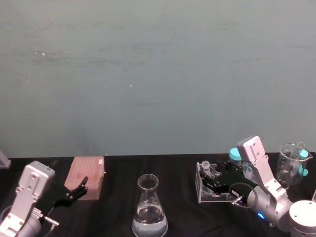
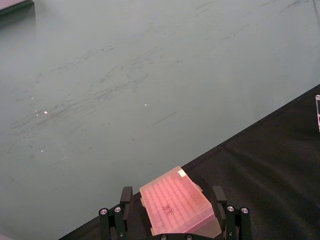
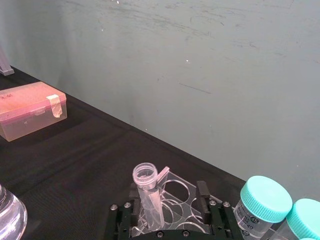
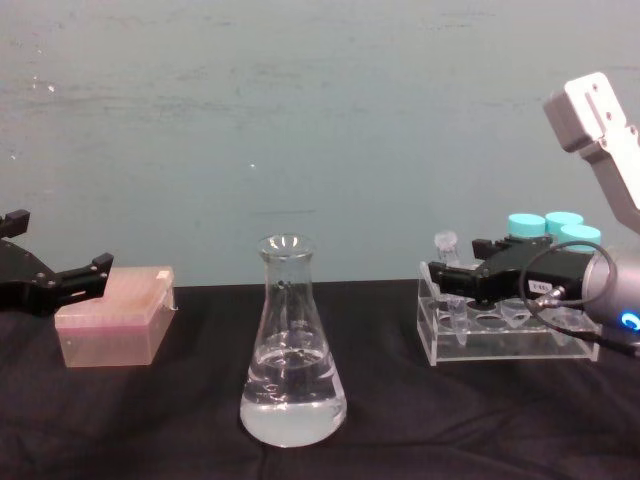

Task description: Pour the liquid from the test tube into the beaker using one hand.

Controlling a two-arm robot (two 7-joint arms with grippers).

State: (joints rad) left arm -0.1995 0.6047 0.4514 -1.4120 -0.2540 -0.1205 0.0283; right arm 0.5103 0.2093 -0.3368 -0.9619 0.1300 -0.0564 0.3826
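Observation:
The test tube (image 3: 149,192) stands upright in a clear rack (image 3: 175,187) at the table's right, its mouth open; liquid in it is too faint to tell. My right gripper (image 3: 167,200) is open with a finger on each side of the tube, which sits close to one finger. The same gripper (image 4: 455,282) reaches the rack's left end, where the tube (image 4: 447,262) rises. The beaker (image 4: 292,370), a conical flask with clear liquid in its base, stands mid-table, left of the rack (image 1: 215,195). My left gripper (image 1: 78,188) rests open at the far left.
A pink lidded box (image 4: 112,315) lies at the left, just beyond the left gripper's fingers (image 2: 125,197). Teal-capped tubes (image 4: 545,225) stand at the rack's back right. A glass beaker (image 1: 291,163) holding another capped tube sits at the far right. A grey-green wall backs the black table.

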